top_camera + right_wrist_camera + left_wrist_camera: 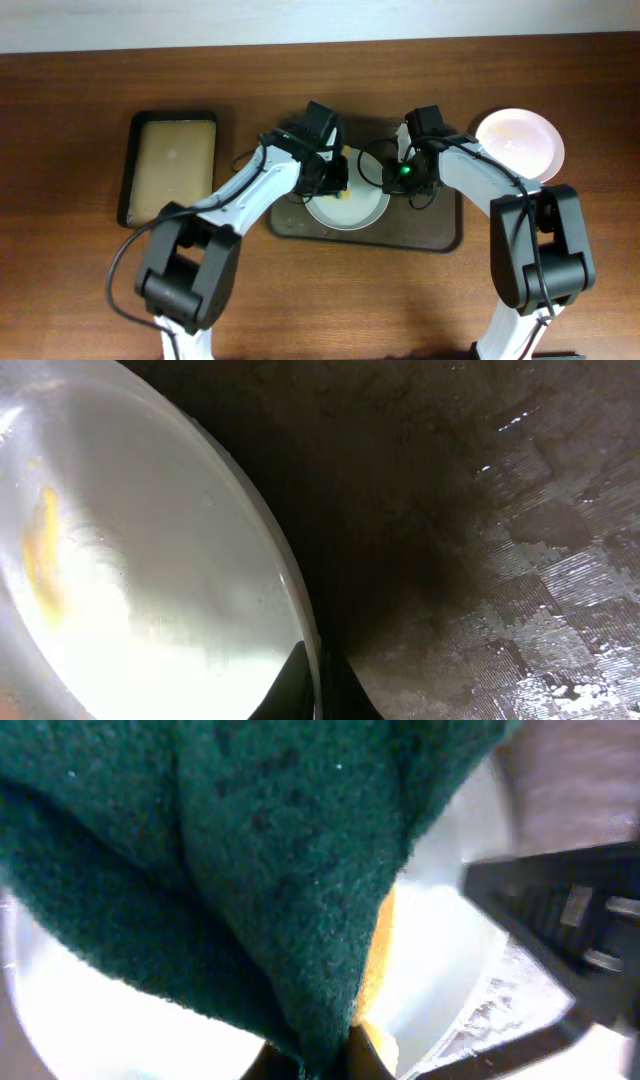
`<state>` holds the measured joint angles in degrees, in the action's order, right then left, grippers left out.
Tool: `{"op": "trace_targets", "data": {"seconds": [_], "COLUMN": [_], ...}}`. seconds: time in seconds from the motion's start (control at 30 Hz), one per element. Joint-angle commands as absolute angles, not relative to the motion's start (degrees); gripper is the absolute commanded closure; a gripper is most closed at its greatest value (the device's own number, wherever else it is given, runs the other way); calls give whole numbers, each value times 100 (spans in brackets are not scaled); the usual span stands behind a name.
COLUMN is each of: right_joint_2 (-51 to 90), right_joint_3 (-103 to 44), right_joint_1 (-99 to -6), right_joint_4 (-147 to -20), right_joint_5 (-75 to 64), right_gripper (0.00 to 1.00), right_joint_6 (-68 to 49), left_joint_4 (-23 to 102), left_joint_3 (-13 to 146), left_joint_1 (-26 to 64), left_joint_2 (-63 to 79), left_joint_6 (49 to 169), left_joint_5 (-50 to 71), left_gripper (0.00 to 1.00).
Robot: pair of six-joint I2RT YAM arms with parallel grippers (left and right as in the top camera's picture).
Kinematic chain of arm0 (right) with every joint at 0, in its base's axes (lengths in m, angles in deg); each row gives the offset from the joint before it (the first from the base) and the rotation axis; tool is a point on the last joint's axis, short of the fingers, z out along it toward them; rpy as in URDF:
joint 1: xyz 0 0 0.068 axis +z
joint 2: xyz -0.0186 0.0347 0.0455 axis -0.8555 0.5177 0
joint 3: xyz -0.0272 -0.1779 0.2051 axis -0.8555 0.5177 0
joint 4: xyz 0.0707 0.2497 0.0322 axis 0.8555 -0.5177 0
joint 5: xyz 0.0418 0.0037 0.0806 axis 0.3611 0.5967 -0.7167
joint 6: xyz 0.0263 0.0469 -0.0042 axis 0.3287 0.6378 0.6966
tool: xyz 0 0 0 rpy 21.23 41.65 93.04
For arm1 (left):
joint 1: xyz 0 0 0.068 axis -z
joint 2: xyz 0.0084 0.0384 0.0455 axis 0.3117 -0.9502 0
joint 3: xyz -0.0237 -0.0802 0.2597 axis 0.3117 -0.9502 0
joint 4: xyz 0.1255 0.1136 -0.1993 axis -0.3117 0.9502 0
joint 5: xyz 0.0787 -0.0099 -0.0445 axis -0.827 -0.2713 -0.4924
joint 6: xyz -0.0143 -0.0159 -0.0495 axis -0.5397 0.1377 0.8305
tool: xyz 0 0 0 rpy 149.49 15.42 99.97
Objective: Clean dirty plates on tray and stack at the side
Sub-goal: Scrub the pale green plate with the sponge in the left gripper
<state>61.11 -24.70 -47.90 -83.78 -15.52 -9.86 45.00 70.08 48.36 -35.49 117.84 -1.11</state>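
Observation:
A white plate with yellow smears sits on the dark brown tray. My left gripper is shut on a green and yellow sponge that lies against the plate's surface. My right gripper is shut on the plate's right rim; a yellow smear shows on the plate in the right wrist view. A second white plate lies on the table to the right of the tray. A third plate is not in view.
A smaller black tray with a beige inside lies on the wooden table at the left. The dark tray's textured floor fills the right of the right wrist view. The right gripper's black body shows in the left wrist view.

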Motion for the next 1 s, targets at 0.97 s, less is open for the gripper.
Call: {"op": "trace_targets", "data": {"seconds": [0.97], "right_joint_2": [6266], "right_joint_3": [-2406], "right_joint_1": [-4771], "right_joint_4": [-8638], "right_joint_5": [-1307], "right_gripper": [96], "right_joint_6": [-960], "left_joint_4": [5097], "left_joint_3": [7690], "left_joint_1": [5085], "left_joint_2": [-4216], "left_joint_6": [11500], "left_joint_5": [-65], "left_gripper": [100]}}
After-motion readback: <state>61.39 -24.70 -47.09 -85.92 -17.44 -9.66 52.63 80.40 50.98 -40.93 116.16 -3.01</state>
